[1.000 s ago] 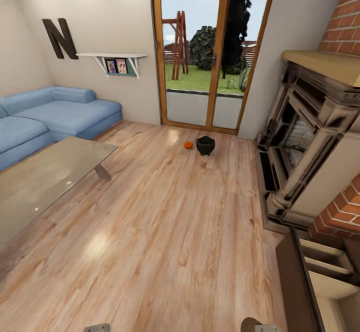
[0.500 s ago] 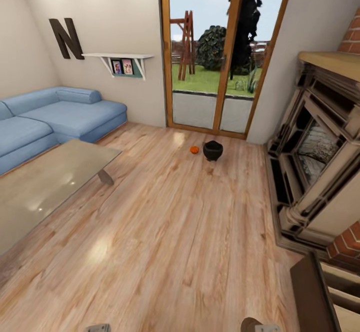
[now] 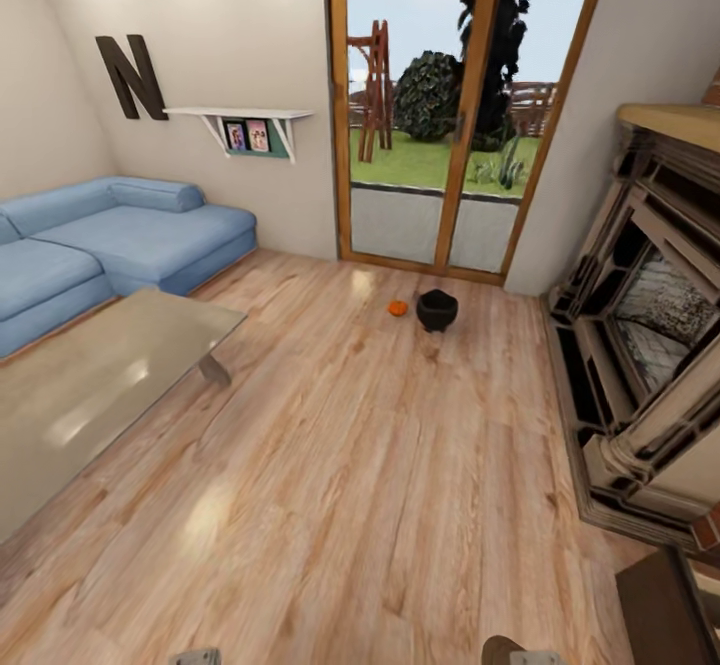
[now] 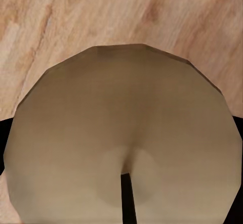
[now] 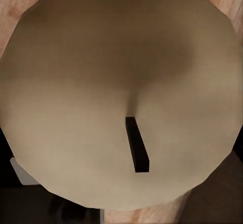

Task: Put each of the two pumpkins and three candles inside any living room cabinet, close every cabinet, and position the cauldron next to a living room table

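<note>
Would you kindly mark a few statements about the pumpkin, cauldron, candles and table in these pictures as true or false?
1. The pumpkin sits on the wooden floor beside the cauldron. True.
2. The cauldron stands on the table. False: it is on the floor near the glass door, well away from the table.
3. A candle fills much of the left wrist view. True.
4. The sofa is red. False: it is blue.
5. The right wrist view shows a pumpkin up close. False: it shows a beige candle with a dark wick.
</note>
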{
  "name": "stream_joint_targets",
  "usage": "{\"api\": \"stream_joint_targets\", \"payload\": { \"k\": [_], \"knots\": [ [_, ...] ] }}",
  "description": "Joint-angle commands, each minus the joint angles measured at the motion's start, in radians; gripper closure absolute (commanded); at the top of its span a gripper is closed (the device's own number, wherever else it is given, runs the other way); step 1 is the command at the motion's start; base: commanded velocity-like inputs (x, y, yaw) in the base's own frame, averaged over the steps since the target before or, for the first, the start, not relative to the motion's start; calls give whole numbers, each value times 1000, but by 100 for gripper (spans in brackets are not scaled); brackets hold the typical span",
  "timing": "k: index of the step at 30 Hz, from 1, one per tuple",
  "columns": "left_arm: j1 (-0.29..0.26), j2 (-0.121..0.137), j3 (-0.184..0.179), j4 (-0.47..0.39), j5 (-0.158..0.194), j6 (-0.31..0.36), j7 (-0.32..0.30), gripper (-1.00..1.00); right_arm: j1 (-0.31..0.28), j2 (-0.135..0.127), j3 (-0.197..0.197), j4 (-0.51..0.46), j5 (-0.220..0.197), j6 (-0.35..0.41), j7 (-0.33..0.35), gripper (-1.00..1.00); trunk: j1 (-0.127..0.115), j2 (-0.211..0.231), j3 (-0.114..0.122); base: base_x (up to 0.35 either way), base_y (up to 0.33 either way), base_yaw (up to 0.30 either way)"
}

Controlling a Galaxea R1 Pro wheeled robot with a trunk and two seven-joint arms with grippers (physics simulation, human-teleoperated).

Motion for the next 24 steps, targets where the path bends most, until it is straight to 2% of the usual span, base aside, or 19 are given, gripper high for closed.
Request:
{"api": "stream_joint_targets", "payload": {
  "k": [1, 6, 24],
  "knots": [
    [0, 0, 0, 0, 0, 0, 1, 100, 0, 0, 0, 0, 0, 0, 0, 100, 0, 0, 0, 295, 136, -172],
    [0, 0, 0, 0, 1, 0, 4, 100, 0, 0, 1, 0, 0, 0, 2, 100, 0, 0, 3, 134, 46, -248],
    [0, 0, 0, 0, 1, 0, 7, 100, 0, 0, -1, 0, -2, 0, 2, 100, 0, 0, 16, 3, 3, -279]
  ]
}}
